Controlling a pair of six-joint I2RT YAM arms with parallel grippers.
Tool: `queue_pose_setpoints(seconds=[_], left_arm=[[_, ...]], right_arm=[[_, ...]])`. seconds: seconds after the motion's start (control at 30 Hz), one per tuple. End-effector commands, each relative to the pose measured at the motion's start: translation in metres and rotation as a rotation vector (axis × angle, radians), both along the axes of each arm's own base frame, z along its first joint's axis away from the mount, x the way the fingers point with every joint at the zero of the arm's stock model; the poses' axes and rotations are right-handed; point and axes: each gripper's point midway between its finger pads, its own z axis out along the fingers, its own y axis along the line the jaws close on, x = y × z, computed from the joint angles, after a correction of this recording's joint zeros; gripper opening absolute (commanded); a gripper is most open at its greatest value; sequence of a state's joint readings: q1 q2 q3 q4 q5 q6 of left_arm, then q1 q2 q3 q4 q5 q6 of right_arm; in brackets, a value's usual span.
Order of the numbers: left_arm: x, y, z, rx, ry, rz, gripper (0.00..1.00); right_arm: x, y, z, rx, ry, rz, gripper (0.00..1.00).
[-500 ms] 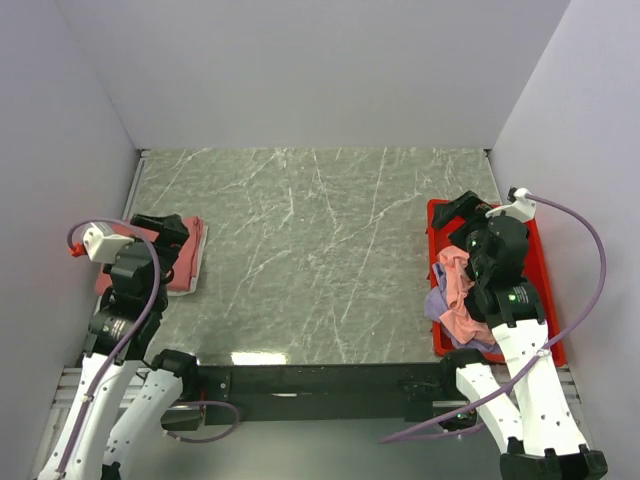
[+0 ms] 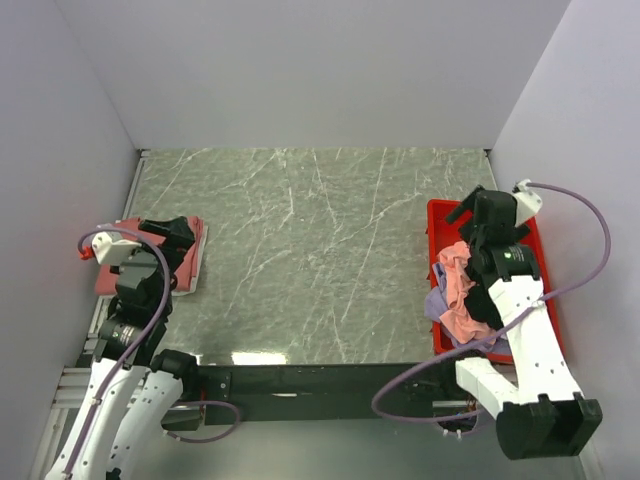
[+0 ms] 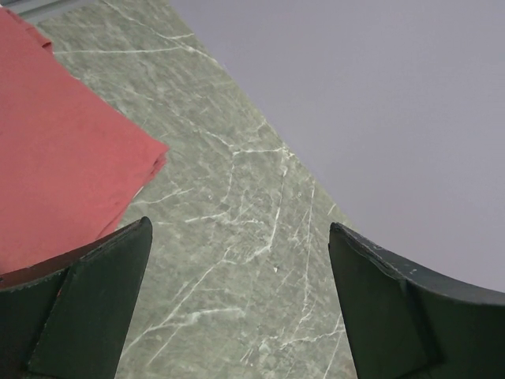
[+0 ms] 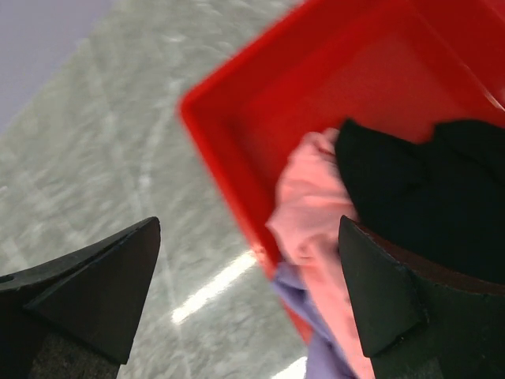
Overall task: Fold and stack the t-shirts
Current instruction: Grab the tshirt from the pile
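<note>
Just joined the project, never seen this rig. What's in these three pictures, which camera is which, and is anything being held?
Two robot arms are bolted at the near edge of a marble-patterned table. The wide picture looks down from above and behind them. The other two come from a camera on each wrist, so the dark wedges at the bottom are that gripper's own fingers. The left gripper hovers open beside a folded salmon-red shirt on the table's left side. The right gripper hangs open over a red bin heaped with a pink shirt, a black shirt and a lavender shirt. Neither gripper holds anything.
</note>
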State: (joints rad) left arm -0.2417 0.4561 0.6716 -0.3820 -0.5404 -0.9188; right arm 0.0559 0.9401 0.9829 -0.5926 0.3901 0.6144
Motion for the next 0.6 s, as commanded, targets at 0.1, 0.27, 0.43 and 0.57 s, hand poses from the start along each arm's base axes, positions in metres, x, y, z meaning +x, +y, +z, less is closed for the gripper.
queue_pose_setpoints(seconds=[0.1,0.27,0.43,0.57], left_arm=[[0.013,-0.004,-0.003,0.022,0.028,-0.010,0.99],[0.021,-0.008,-0.009,0.018,0.066,-0.019,0.99],[0.021,-0.008,-0.014,0.012,0.088,-0.013,1.00],[0.018,-0.007,-0.014,0.004,0.086,-0.007,0.99]], right_arm=[[-0.051,-0.061,-0.035,0.084,0.144,-0.270,0.98],[-0.081,-0.081,-0.066,0.148,0.156,-0.376,0.97],[-0.073,-0.067,-0.090,0.249,0.186,-0.299,0.94],[-0.063,-0.063,-0.108,0.305,0.198,-0.276,0.86]])
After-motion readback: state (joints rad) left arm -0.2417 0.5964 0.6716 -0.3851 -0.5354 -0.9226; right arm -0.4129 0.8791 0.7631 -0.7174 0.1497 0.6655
